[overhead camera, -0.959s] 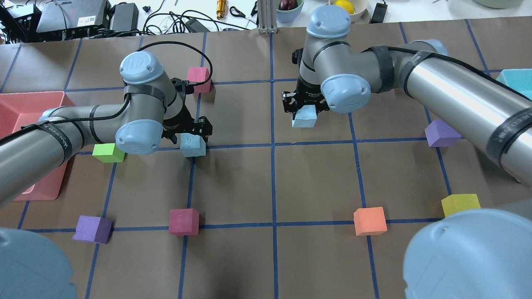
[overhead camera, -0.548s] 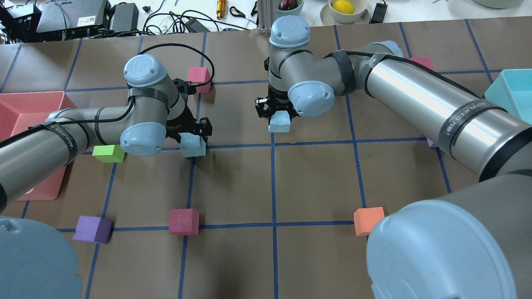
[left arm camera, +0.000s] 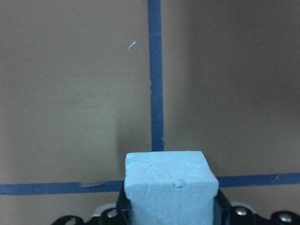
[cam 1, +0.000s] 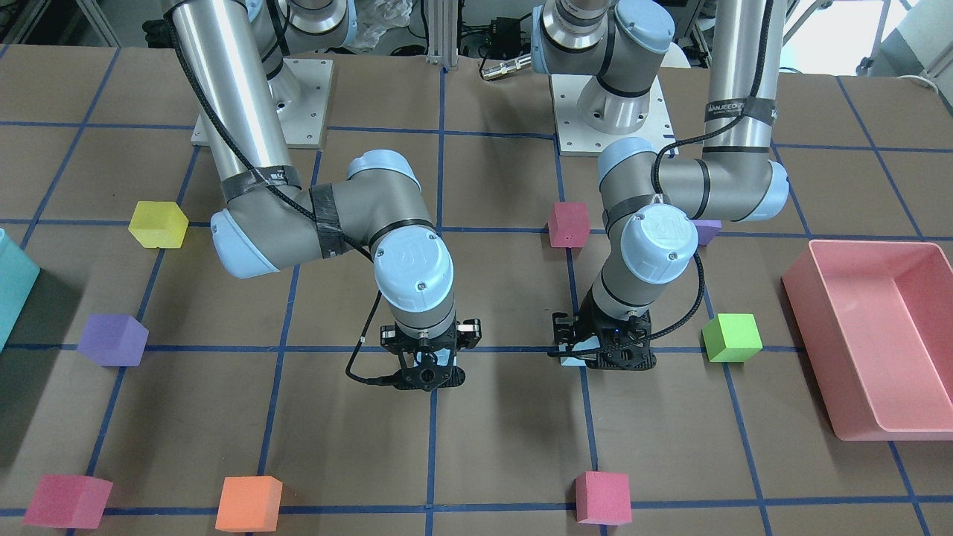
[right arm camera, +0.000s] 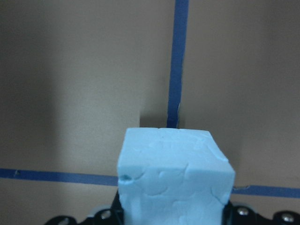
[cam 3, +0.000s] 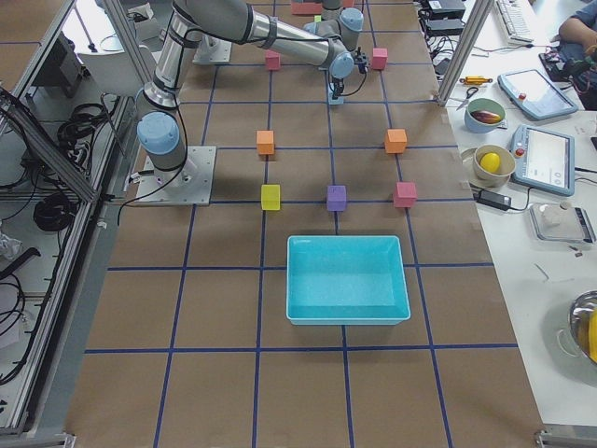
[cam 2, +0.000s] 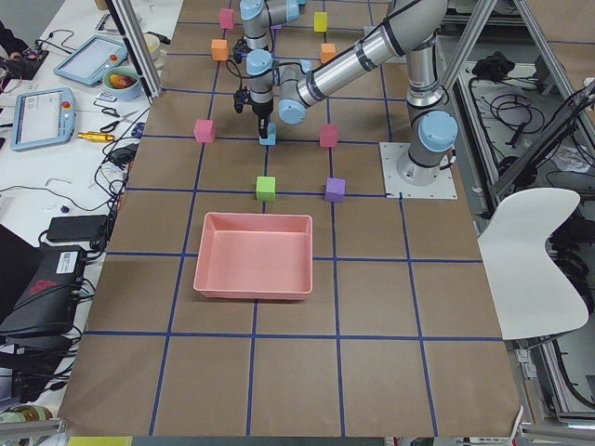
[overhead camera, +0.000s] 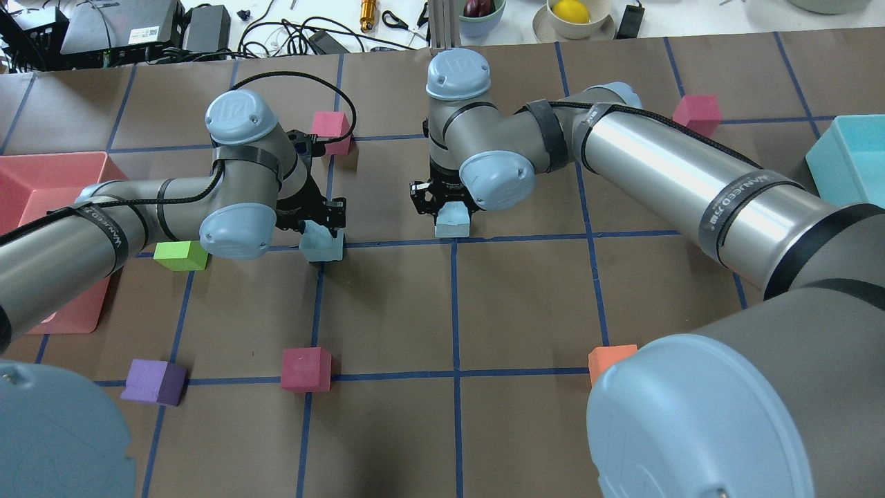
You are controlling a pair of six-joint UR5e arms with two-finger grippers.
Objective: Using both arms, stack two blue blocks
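pink bin (cam 1: pixel 886 335), teal bin (cam 3: pixel 347 280), green cube (cam 1: pixel 732 337)

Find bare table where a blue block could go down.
Free: the two taped squares between the left claw, right claw, magenta cube and orange cube. Crowded: beside the left claw, with green cube and pink cube close.

Left gripper (cam 1: pixel 603 357): centre-right, blue block (cam 1: pixel 571 362) showing at its side.
Right gripper (cam 1: pixel 425 374): centre, over a blue grid line.
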